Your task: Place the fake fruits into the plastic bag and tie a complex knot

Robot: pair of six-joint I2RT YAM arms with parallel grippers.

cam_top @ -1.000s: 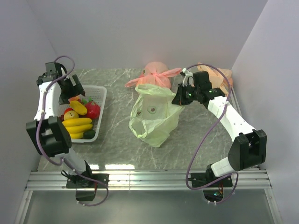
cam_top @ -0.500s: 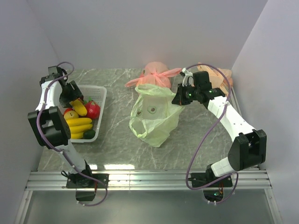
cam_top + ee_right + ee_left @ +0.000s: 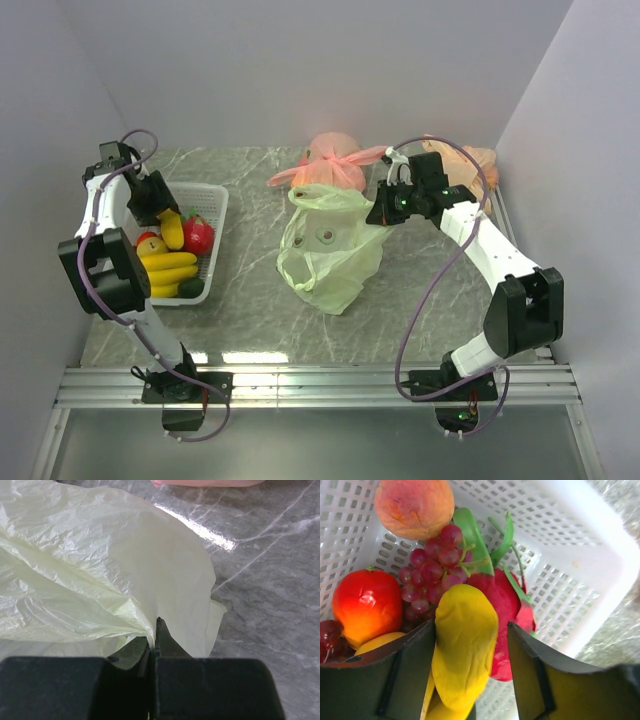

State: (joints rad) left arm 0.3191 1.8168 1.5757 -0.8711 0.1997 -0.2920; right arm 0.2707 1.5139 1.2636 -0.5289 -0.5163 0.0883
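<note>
We see 2 arms, left arm and right arm: white links, black joint housings. We note purple cable looping along each, green light on right wrist, black base brackets.

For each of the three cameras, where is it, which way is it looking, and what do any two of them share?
Top: above and behind the arms, looking down at the table; both arms show, left gripper at the basket, right gripper at the bag.
Left wrist: looks down into the basket; its fingers flank a banana.
Right wrist: looks along its shut fingers pinching the bag, table beyond.
Shared: top and left wrist both show basket and banana.
</note>
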